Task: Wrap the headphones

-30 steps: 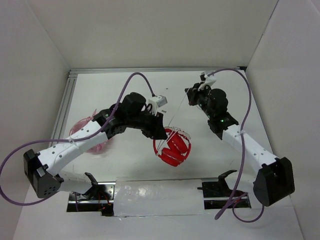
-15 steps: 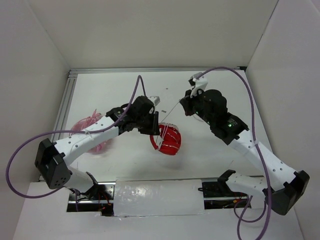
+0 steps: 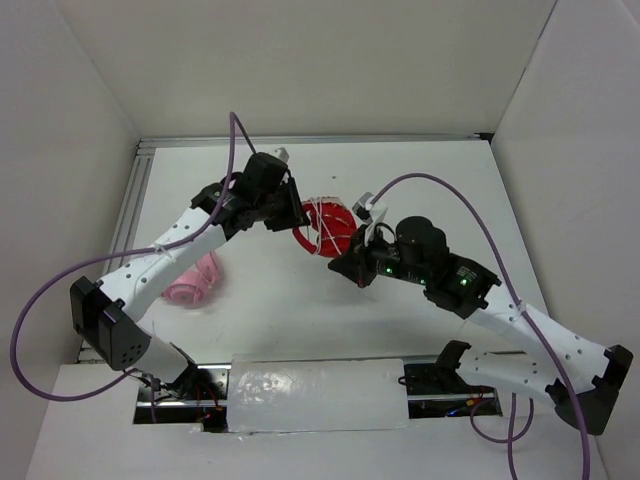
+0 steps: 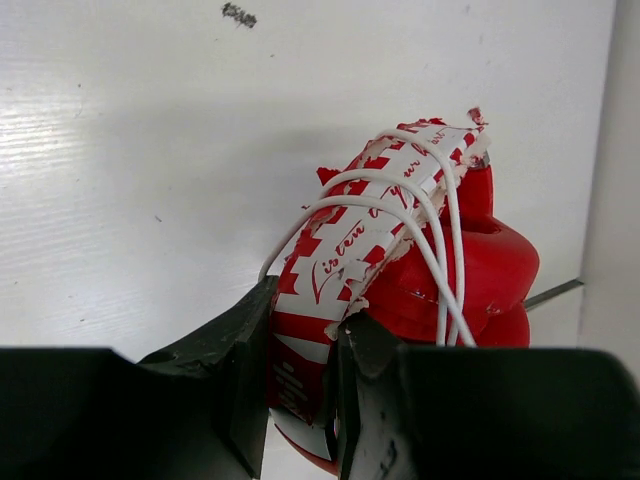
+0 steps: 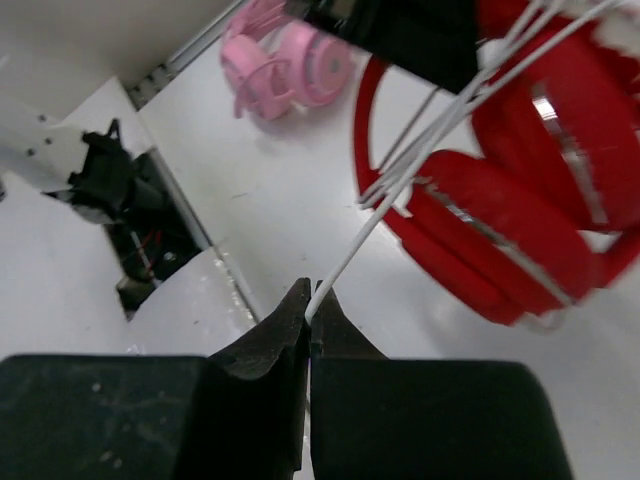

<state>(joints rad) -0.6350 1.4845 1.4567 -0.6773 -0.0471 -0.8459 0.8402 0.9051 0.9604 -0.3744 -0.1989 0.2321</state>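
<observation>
Left arm (image 3: 170, 262): reaches forward, wrist bent right.
Left gripper (image 4: 300, 335): clamped on headphones (image 4: 485, 270).
Right arm (image 3: 500, 310): reaches left toward centre.
Right gripper (image 5: 308, 303): pinching cable (image 5: 345, 257); wrist seemingly rolled.

The headphones (image 3: 328, 228) sit over the far middle of the table (image 3: 440, 180). The left gripper (image 3: 296, 214) is at their left side, clamped onto them. The right gripper (image 3: 352, 268) is just in front of them, with their cable (image 5: 345, 258) running down to its pinched tips. A second pair of headphones (image 3: 195, 282) lies well to their front-left, partly under the left arm (image 3: 170, 255).
</observation>
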